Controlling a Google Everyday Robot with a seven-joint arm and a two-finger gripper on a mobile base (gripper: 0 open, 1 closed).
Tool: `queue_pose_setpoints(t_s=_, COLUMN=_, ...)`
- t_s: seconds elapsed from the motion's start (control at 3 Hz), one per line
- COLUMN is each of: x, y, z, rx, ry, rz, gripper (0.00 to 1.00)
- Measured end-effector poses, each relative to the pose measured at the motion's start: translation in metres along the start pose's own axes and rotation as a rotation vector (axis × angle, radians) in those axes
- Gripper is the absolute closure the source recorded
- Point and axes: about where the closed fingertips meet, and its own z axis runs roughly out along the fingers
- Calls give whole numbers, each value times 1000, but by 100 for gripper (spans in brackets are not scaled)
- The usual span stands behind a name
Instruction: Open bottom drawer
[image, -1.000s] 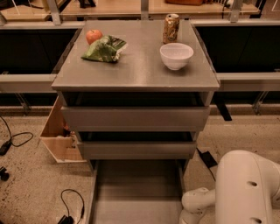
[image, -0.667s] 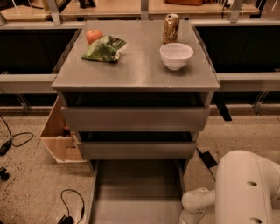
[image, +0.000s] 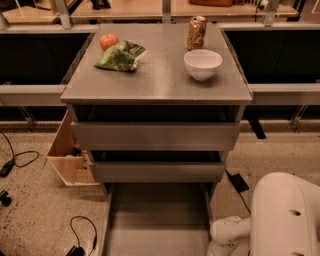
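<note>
Lying pulled out toward 6 o'clock beneath the grey metal worktop (image: 160, 85), the slim grey brushed-metal bottom drawer (image: 157, 220) shows its bare tray, its long axis running 12 to 6. The white robot arm (image: 231, 231) ends beside the drawer's right rail. The tool sits out of view below it, its grip impossible to tell, and the drawer likely lies at its 9 o'clock.

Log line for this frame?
bottom drawer: pulled out | end effector: out of view | arm: lower right, beside drawer | cabinet top: apple, bag, can, bowl
</note>
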Motion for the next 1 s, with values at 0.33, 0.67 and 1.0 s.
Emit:
queue_pose_setpoints(t_s=0.33, x=21, y=11, z=-39, rx=34, ry=-19, rz=22, gripper=0)
queue_pose_setpoints(t_s=0.67, x=59, y=61, z=-96, rx=71, ry=-49, rz=86, gripper=0)
queue_pose_setpoints(t_s=1.0, x=81, y=109, z=-149, rx=116, ry=-60, rz=139, gripper=0)
